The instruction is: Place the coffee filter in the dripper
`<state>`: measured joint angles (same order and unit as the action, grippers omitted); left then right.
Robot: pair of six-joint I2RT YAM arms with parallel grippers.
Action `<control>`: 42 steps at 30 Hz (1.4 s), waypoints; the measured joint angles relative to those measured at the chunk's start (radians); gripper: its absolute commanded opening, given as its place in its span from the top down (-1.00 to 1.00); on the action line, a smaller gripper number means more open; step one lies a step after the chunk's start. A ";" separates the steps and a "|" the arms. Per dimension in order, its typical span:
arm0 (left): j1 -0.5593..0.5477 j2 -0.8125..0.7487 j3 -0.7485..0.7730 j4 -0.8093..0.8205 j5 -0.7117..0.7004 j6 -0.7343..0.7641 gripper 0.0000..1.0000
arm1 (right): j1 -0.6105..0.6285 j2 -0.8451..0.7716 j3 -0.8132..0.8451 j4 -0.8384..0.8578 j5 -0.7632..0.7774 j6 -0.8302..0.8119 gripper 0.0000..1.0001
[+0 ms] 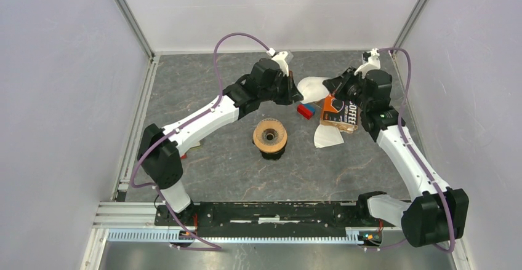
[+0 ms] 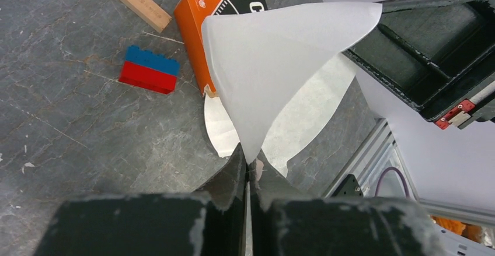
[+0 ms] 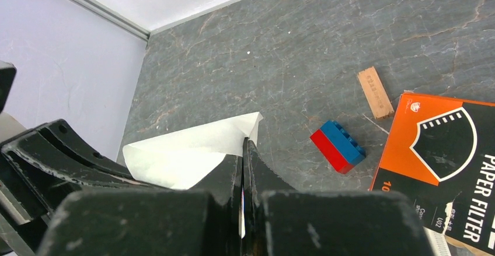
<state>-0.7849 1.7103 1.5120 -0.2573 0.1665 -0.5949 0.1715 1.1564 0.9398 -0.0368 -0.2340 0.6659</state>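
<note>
The left gripper (image 2: 248, 164) and the right gripper (image 3: 243, 146) are each pinching shut on opposite edges of the coffee filter (image 1: 311, 87), holding it aloft between them. Short of them on the table (image 1: 215, 178), the dripper (image 1: 270, 136) is standing well apart from it; under the right gripper an orange box (image 3: 461, 151) is showing "PAPER FILTER".

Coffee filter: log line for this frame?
coffee filter held off table | left fingers shut on its narrow end | right fingers shut on its edge | dripper on table, no filter inside
</note>
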 measured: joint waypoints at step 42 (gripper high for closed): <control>0.000 0.046 0.057 -0.039 -0.003 0.056 -0.04 | 0.030 -0.021 -0.048 0.036 0.035 -0.113 1.00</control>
<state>-0.7845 1.7561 1.5688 -0.2966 0.1635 -0.5388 0.2012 1.1358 0.8913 -0.0006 -0.1989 0.5526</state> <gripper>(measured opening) 0.564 0.006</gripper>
